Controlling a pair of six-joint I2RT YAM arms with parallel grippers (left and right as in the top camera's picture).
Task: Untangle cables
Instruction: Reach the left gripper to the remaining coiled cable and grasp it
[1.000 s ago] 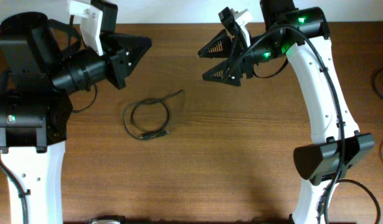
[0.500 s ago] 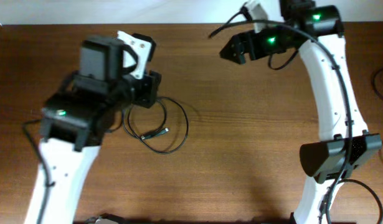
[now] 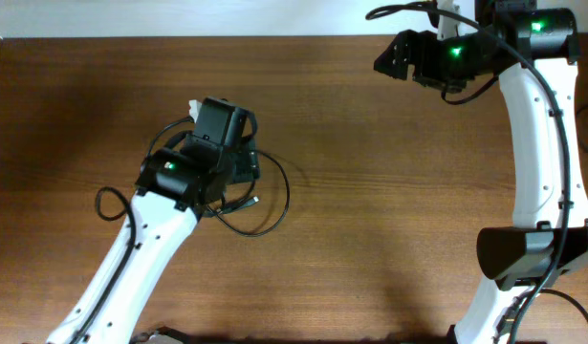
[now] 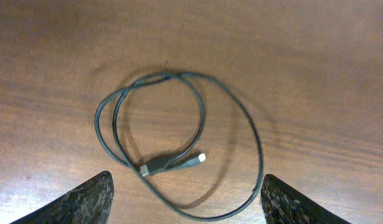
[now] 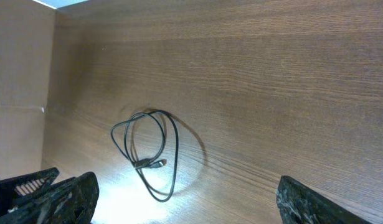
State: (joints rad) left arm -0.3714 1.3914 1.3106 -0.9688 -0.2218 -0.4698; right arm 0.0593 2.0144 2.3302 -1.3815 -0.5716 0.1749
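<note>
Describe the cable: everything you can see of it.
The cable is a thin, dark, flexible cord lying flat on the wooden table. It is coiled into a smaller loop overlapping a larger one. Inside the coil lies a thicker dark plug ending in a pale tip. The sheath looks like rubber. The left end effector hovers open above it, with its fingers to either side. Only the table touches it.
</note>
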